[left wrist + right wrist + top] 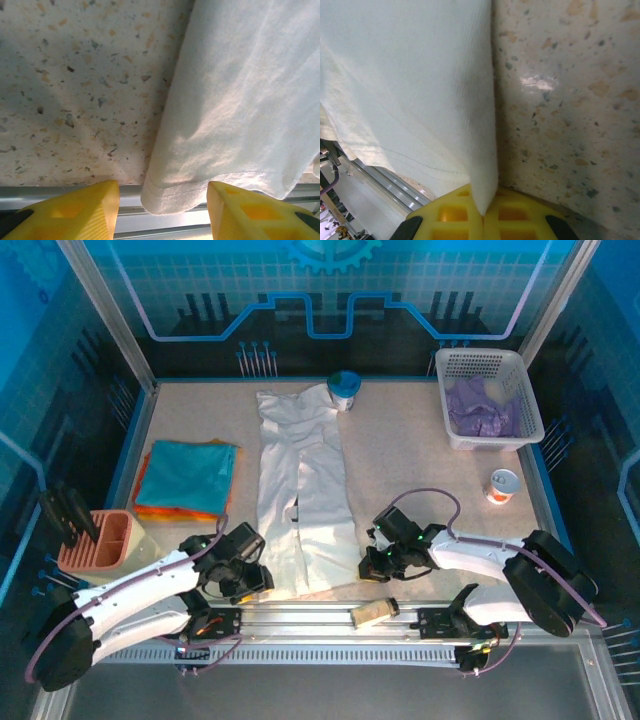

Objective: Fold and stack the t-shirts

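Observation:
A white t-shirt lies folded into a long strip down the middle of the table, its near hem at the front edge. My right gripper is shut on the shirt's right edge, the cloth pinched between the yellow pads. My left gripper stands open at the shirt's near left corner, and the hem hangs between its yellow fingers without being pinched. A teal t-shirt lies folded on an orange one at the left. A pale purple t-shirt is crumpled in the basket.
A white lattice basket stands at the back right. A blue-and-white cup sits at the shirt's far end and a small orange-banded cup at the right. A salmon-pink tray is at the near left. A metal rail runs along the front edge.

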You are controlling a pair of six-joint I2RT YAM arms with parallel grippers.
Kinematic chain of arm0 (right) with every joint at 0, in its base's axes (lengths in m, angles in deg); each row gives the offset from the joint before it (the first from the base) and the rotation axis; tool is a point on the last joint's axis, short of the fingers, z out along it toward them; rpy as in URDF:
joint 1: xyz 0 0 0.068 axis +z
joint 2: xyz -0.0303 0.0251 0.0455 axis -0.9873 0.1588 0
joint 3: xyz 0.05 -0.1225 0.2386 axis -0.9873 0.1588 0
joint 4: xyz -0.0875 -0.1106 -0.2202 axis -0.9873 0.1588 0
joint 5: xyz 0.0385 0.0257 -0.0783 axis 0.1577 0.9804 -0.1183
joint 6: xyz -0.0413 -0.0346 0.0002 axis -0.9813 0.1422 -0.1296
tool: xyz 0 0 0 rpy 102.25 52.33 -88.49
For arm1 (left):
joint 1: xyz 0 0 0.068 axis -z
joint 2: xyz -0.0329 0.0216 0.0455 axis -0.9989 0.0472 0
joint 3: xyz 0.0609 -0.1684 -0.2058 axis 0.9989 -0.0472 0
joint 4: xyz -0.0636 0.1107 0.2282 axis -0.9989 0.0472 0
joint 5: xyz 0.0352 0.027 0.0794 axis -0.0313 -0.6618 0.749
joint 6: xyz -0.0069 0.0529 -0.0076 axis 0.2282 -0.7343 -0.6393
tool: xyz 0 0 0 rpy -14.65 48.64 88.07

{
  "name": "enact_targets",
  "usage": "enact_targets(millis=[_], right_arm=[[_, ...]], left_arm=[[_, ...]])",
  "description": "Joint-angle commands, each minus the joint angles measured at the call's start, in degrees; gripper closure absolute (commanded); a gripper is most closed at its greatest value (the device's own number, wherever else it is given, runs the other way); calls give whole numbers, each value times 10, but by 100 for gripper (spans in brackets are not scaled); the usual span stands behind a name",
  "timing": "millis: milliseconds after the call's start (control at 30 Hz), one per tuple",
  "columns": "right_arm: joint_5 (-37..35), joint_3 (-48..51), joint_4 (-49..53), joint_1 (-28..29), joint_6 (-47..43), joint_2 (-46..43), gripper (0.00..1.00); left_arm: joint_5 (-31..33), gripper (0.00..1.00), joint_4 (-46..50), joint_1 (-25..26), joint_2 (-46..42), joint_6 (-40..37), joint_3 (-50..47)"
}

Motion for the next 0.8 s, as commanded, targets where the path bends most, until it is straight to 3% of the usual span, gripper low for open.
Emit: enact_targets(millis=[0, 233, 500, 767], right_arm=[[-14, 14, 10, 6, 8, 1, 100], [-10, 20, 12, 10, 23, -25, 100], [-21, 30, 43, 14, 57, -93, 100], [-22, 33, 63, 25, 75, -121, 100]], left_arm=[[9, 51, -13, 5, 11, 15, -18], [23, 67, -82, 14, 34, 26, -19], [47, 87, -80, 24, -1, 45, -3], [52, 96, -71, 62, -17, 66, 12]])
